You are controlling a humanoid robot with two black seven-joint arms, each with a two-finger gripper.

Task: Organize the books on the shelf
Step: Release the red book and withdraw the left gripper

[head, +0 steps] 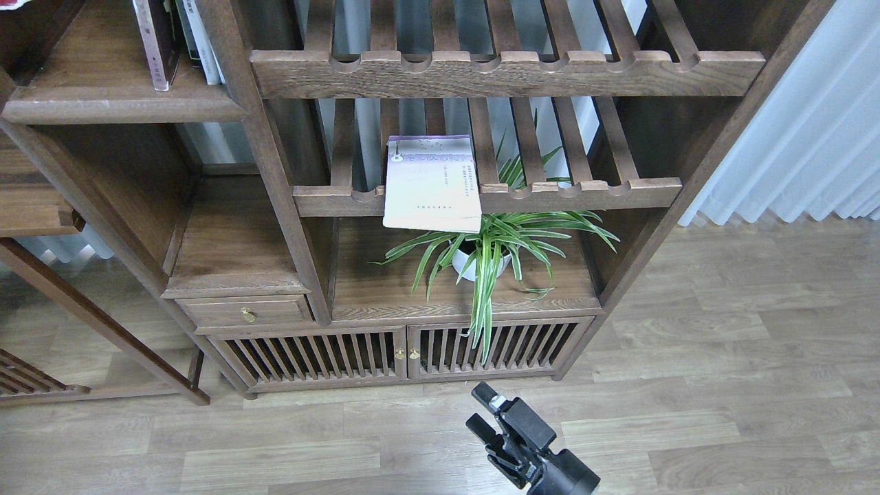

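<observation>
Wooden bookcase fills the frame; lavender-white book (432,184) overhangs a slatted rack (488,196) at centre. My right claw (489,414), fingers apart and empty at bottom centre, should grip its overhanging edge squarely.

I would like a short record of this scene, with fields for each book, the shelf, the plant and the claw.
lavender-white book: lying flat on the lower slatted rack, front edge overhanging the rail
other books: standing upright on the shelf, upper left
plant: in a white pot under the overhanging book
claw: one in view at the bottom, over the floor, fingers apart, holding nothing; it is the right one
</observation>
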